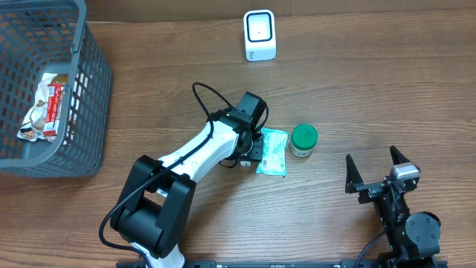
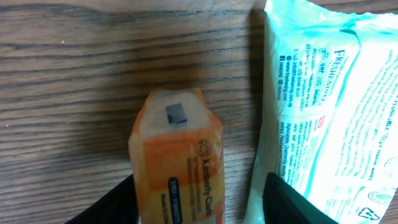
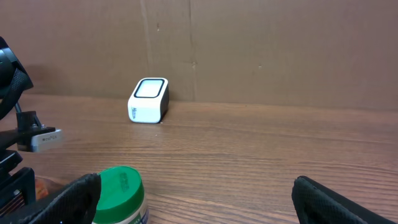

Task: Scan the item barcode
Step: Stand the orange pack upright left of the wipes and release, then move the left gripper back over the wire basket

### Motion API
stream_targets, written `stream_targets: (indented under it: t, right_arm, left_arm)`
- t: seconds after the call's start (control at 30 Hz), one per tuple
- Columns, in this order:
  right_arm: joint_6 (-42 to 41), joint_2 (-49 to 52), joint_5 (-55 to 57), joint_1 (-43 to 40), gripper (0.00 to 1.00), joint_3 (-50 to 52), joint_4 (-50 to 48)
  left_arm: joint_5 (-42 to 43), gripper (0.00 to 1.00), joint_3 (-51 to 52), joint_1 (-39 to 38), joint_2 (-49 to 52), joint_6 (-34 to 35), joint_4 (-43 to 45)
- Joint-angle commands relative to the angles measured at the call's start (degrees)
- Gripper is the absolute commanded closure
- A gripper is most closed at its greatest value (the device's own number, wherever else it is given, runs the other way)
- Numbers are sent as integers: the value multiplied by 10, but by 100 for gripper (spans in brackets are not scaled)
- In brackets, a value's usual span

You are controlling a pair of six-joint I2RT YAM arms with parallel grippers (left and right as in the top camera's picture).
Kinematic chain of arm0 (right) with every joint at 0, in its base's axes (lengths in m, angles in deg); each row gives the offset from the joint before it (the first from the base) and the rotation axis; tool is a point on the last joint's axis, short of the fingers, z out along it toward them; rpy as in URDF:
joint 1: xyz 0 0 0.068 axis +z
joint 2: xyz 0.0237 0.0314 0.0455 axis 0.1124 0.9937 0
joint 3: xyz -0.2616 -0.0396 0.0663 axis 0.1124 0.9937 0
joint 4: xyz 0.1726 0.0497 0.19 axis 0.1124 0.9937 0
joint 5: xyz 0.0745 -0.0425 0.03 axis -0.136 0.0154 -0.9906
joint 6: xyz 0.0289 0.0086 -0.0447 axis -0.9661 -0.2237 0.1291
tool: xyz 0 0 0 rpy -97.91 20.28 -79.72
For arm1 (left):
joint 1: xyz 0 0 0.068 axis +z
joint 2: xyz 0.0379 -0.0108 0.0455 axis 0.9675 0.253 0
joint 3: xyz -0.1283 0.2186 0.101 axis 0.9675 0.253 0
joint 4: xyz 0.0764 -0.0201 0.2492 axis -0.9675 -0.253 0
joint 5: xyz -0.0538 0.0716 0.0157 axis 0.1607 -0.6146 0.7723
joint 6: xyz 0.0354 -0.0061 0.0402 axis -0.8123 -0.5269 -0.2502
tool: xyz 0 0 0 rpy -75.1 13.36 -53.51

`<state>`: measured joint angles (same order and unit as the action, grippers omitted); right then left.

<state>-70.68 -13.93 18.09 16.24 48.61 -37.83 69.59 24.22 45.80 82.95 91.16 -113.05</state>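
Observation:
An orange tissue packet (image 2: 177,162) lies on the wooden table between the fingers of my left gripper (image 2: 202,190). The left finger (image 2: 115,205) sits against the packet's side. The right finger (image 2: 286,202) stands apart from it, with bare wood between, and overlaps the edge of a teal wipes pack (image 2: 329,106). From overhead the left gripper (image 1: 251,149) hides the orange packet beside the wipes pack (image 1: 273,151). The white barcode scanner (image 1: 259,35) stands at the back of the table. My right gripper (image 1: 375,173) is open and holds nothing.
A green-lidded jar (image 1: 303,139) stands just right of the wipes pack, and shows at the lower left of the right wrist view (image 3: 121,190). A grey plastic basket (image 1: 82,112) with a snack packet (image 1: 46,108) inside stands at the far left.

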Motion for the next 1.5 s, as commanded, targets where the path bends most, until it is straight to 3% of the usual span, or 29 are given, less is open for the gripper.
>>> stream_targets:
  t: [0.0, 0.17, 0.43, 0.63, 0.8, 1.03, 1.47]
  right_arm:
    - [1, -5, 2, -2, 0, 6, -3]
    - [1, -5, 2, -2, 0, 6, -3]
    - [1, -5, 2, -2, 0, 6, -3]
    - [1, -5, 2, -2, 0, 6, -3]
    - [1, -5, 2, -2, 0, 6, -3]
    - [1, -5, 2, -2, 0, 6, -3]
    - [1, -5, 2, -2, 0, 6, -3]
  left_arm:
    - [-5, 41, -31, 1, -10, 9, -8]
    - [-46, 33, -111, 17, -26, 4, -76]
    - [-111, 32, -308, 59, -41, -22, -240]
    - [-139, 28, -448, 96, -53, -27, -303]
    - [-140, 25, -524, 144, -55, -57, -306]
    - [-140, 5, -549, 222, -55, -57, -283]
    - [-137, 0, -553, 461, -55, -118, -231]
